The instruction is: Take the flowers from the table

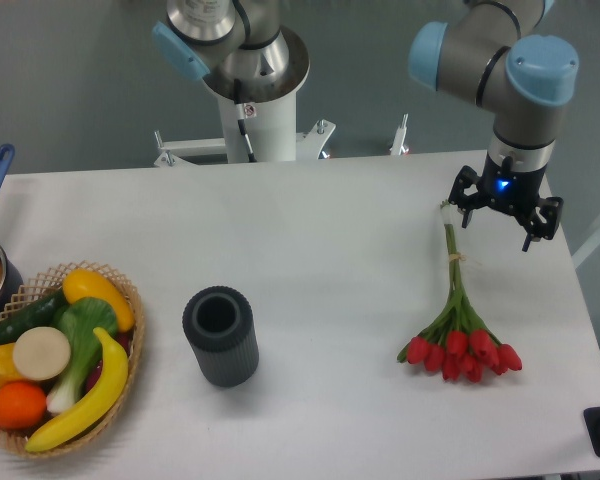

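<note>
The bunch of red tulip buds with long thin green stems (pixel 458 340) lies flat on the wide white tabletop (pixel 310 240), near its right edge, buds toward me. The black two-finger gripper (pixel 506 213) hangs above the stem tips, its fingers spread apart, holding nothing. A dark ribbed cylinder (pixel 221 336) stands mid-table beside a wicker basket of fruit and vegetables (pixel 130 330).

Silver arm (pixel 460 55), pale-blue joint caps, black fingers (pixel 527 238).

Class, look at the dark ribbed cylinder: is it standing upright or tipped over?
Upright. The dark grey ribbed cylindrical vase stands on its base on the white table, round open mouth facing up.
</note>
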`<state>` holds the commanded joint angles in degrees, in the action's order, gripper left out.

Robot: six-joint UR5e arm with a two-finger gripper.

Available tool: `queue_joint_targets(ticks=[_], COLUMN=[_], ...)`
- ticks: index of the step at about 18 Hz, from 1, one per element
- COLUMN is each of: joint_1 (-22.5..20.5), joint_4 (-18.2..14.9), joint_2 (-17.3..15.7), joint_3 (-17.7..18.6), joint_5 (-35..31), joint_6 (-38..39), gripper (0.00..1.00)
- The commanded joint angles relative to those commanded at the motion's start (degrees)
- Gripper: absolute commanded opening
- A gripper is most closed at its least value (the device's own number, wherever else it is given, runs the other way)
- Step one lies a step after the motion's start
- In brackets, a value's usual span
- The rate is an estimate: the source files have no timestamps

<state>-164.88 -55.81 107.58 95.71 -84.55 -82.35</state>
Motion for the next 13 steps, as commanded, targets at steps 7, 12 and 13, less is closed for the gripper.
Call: queue_joint_targets(ticks=[7,12,13], joint_1=[-0.1,-0.1,-0.2], joint_4=[0.0,0.9,1.1], joint_2=[-0.1,-0.1,0.0], joint_3=[0.5,2.1,2.4], joint_5=[-0.1,2.4,4.7], joint_6=[0.0,3.1,3.6], gripper=[1.00,1.00,1.00])
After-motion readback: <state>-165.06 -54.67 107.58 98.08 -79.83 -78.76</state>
